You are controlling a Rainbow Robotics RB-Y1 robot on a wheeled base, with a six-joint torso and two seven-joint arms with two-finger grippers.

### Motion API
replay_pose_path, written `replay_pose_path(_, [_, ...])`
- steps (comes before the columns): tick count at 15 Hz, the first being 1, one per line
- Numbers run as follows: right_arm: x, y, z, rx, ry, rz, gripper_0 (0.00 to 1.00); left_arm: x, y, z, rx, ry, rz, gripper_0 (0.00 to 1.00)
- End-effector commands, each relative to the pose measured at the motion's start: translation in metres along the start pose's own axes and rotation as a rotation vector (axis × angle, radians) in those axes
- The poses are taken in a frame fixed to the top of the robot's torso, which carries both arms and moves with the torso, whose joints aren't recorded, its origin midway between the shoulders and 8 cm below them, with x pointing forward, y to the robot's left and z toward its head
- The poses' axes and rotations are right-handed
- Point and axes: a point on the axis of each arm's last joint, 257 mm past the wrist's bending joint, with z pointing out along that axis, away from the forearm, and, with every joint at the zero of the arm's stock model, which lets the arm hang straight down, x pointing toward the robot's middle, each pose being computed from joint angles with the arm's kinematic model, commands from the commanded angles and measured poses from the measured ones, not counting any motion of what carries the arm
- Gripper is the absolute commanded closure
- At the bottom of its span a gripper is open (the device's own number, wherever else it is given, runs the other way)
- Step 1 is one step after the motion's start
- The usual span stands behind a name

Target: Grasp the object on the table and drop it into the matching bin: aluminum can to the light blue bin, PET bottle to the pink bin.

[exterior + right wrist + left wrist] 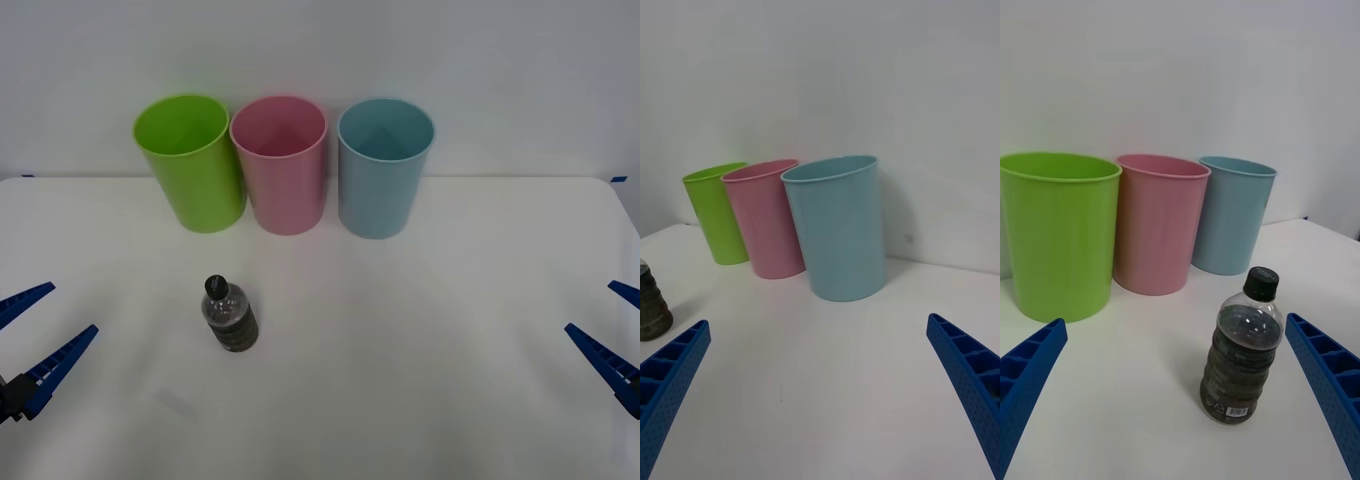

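While the PET bottle (230,316) stands upright and untouched at lower left of centre on the table (420,330), nothing is done yet. Left gripper (28,334) and right gripper (612,335) wait spread wide, empty, at the frame's edges. Grasp and drop into the pink bin (281,165), upper centre, remain.

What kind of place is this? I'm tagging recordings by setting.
Likely a lab test bench: a plain white table against a blank wall, three bins in a row, one bottle, grippers waiting at both sides.
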Motion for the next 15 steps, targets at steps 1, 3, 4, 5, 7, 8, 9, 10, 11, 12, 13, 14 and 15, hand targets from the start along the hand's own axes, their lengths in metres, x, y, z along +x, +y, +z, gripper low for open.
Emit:
replay_pose_path(1, [0.000,0.000,0.000,0.000,0.000,0.000,0.00,0.000,0.000,0.000,0.000,0.000,0.000,0.00])
replay_pose_path(3, [0.000,0.000,0.000,0.000,0.000,0.000,0.00,0.012,-0.008,0.005,0.000,-0.008,-0.038,0.00])
replay_pose_path(4, [0.000,0.000,0.000,0.000,0.000,0.000,0.00,0.013,-0.010,0.008,0.006,-0.009,-0.042,0.00])
replay_pose_path(5, [0.000,0.000,0.000,0.000,0.000,0.000,0.00,0.013,-0.009,0.008,0.005,-0.008,-0.040,0.00])
replay_pose_path(7, [0.000,0.000,0.000,0.000,0.000,0.000,0.00,0.014,-0.009,0.005,0.005,0.002,-0.034,0.00])
replay_pose_path(8, [0.000,0.000,0.000,0.000,0.000,0.000,0.00,0.017,-0.009,0.001,0.003,0.014,-0.030,0.00])
replay_pose_path(9, [0.000,0.000,0.000,0.000,0.000,0.000,0.00,0.019,-0.010,-0.002,0.005,0.026,-0.026,0.00])
replay_pose_path(10, [0.000,0.000,0.000,0.000,0.000,0.000,0.00,0.022,-0.012,-0.006,0.013,0.040,-0.021,0.00])
replay_pose_path(11, [0.000,0.000,0.000,0.000,0.000,0.000,0.00,0.024,-0.014,-0.010,0.025,0.060,-0.012,0.00])
replay_pose_path(12, [0.000,0.000,0.000,0.000,0.000,0.000,0.00,0.027,-0.015,-0.014,0.028,0.073,-0.011,0.00])
replay_pose_path(13, [0.000,0.000,0.000,0.000,0.000,0.000,0.00,0.031,-0.017,-0.019,0.031,0.090,-0.009,0.00])
replay_pose_path(14, [0.000,0.000,0.000,0.000,0.000,0.000,0.00,0.033,-0.019,-0.023,0.035,0.098,-0.007,0.00])
replay_pose_path(15, [0.000,0.000,0.000,0.000,0.000,0.000,0.00,0.037,-0.023,-0.030,0.040,0.113,-0.006,0.00])
